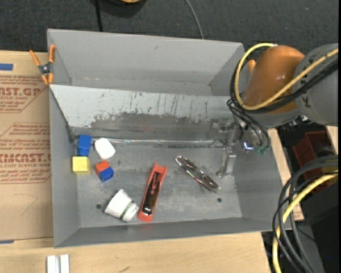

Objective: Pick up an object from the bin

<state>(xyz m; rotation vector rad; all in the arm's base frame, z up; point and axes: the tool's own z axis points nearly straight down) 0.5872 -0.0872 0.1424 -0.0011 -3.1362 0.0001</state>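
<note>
- At the right side of the bin (159,61), the gripper (226,168) hangs low over the floor, close to the right wall, with the arm's orange cover and yellow cables above it.
- Whether the gripper is wide or narrow cannot be told from this angle.
- The nearest thing is a pair of folded glasses (197,173) with a dark reddish frame, lying slantwise on the floor just left of the gripper; whether the two touch cannot be told.
- Left of the glasses lies a flat red tool (152,191), its lower end near the front wall.
- Beside that end lies a white bottle (121,205) on its side.
- Well apart, at the left wall, sit a blue block (84,145), a white pebble-shaped piece (104,148), a yellow cube (80,165) and a small red-and-blue block (104,171).
</note>
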